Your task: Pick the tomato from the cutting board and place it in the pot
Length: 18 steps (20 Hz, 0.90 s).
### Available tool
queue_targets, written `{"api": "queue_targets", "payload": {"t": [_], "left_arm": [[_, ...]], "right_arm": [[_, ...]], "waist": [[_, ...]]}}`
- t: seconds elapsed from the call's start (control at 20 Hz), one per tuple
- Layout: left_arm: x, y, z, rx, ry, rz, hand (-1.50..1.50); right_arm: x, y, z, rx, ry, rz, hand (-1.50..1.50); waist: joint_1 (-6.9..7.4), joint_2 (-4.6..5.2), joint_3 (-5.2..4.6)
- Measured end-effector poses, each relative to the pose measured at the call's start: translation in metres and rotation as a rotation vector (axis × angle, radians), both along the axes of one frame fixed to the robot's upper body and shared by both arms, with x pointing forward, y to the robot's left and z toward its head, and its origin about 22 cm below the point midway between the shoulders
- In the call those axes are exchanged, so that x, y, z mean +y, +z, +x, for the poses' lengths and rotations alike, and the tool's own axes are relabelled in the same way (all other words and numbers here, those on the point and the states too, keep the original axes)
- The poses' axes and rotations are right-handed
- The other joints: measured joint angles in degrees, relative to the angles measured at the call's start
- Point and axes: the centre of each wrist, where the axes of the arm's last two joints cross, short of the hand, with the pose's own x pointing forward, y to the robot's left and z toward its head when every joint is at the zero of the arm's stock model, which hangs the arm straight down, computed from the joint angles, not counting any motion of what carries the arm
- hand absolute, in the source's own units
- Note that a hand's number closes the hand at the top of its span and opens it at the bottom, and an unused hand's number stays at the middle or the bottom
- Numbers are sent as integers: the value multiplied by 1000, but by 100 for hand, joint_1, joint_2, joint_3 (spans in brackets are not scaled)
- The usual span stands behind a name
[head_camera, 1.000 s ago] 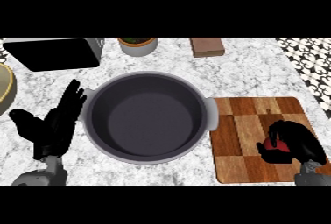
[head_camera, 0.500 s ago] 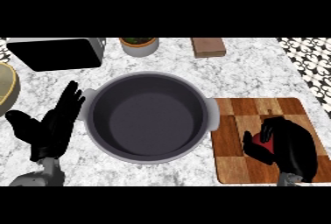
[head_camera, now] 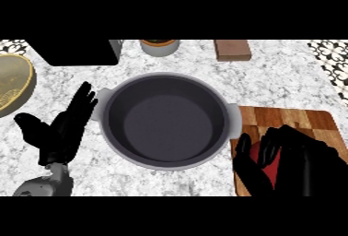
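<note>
A dark grey pot point(head_camera: 165, 120) with small side handles stands in the middle of the marble counter, nothing inside it. To its right lies a wooden cutting board point(head_camera: 293, 120). Over the board's near left part my right hand point(head_camera: 292, 159) curls round the red tomato point(head_camera: 263, 159), of which only a red patch shows between thumb and fingers. My left hand point(head_camera: 62, 131) rests open at the pot's left side, fingers pointing up, touching nothing.
A yellow bowl point(head_camera: 14, 83) sits at the left edge. A black appliance point(head_camera: 75, 51), a small jar point(head_camera: 160, 46) and a brown block point(head_camera: 232, 50) line the back of the counter. Patterned tiles point(head_camera: 329, 53) show at the far right.
My right hand with the tomato has shifted left, toward the pot's right rim. The whole view has slid a little, and the left hand keeps its pose.
</note>
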Motion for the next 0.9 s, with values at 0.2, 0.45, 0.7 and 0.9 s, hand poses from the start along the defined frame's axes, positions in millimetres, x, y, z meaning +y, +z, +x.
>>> {"api": "queue_targets", "payload": {"t": [0.2, 0.45, 0.7, 0.9], "left_arm": [[-5, -1, 1, -12, -19, -2, 0], [-13, 3, 5, -26, -36, -6, 0], [-16, 4, 8, -27, -54, -10, 0], [-17, 7, 11, -30, -63, -6, 0]], "right_arm": [[27, 19, -15, -82, 50, -9, 150], [49, 26, -11, -110, 74, -11, 150], [61, 31, 11, -90, 62, -11, 150], [69, 35, 35, -48, 55, -6, 150]], "waist": [[137, 41, 9], [259, 103, 23], [332, 147, 32], [384, 167, 38]]}}
